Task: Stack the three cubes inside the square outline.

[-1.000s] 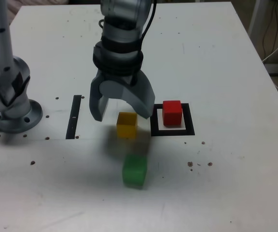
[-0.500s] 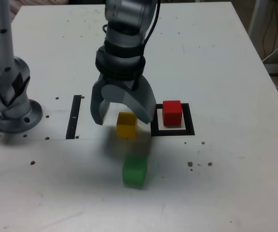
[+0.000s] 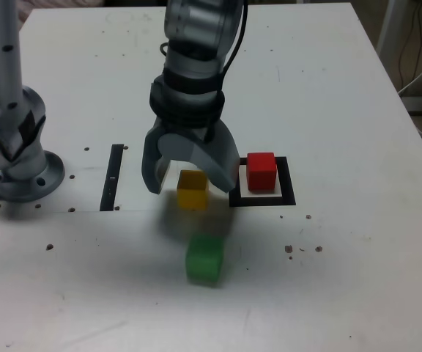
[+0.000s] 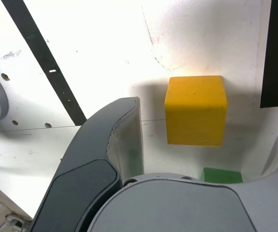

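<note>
Yellow cube [image 3: 193,191] is approached by the wide-spread end effector [image 3: 195,187].
Fingers should be centred around it, mid-desk [image 3: 328,257], before lowering; the red cube [image 3: 261,172] should be left undisturbed.

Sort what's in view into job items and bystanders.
For the job:
- red cube
- yellow cube
- green cube
- square outline
- gripper, open around the yellow cube

Just lying about:
- straight black strip
</note>
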You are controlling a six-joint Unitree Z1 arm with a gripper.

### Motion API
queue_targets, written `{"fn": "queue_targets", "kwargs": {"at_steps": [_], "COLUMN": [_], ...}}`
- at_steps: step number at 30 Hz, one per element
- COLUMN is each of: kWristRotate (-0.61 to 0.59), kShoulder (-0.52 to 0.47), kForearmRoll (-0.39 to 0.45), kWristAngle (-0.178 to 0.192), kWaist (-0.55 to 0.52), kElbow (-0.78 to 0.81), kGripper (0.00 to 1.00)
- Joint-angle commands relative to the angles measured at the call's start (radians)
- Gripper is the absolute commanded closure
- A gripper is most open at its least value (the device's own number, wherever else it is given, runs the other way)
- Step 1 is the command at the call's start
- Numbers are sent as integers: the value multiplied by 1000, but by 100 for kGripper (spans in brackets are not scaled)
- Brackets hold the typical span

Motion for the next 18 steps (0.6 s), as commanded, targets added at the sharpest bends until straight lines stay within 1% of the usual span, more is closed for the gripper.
{"fn": "queue_targets", "kwargs": {"at_steps": [1,9,18], "kWristRotate": [1,2,2], "kShoulder": [11,54,63], "kForearmRoll": [-5,-15,-18], "kWristAngle": [0,4,20], "kWaist": [0,16,18], "kElbow": [2,7,3], "kGripper": [4,5,11]}}
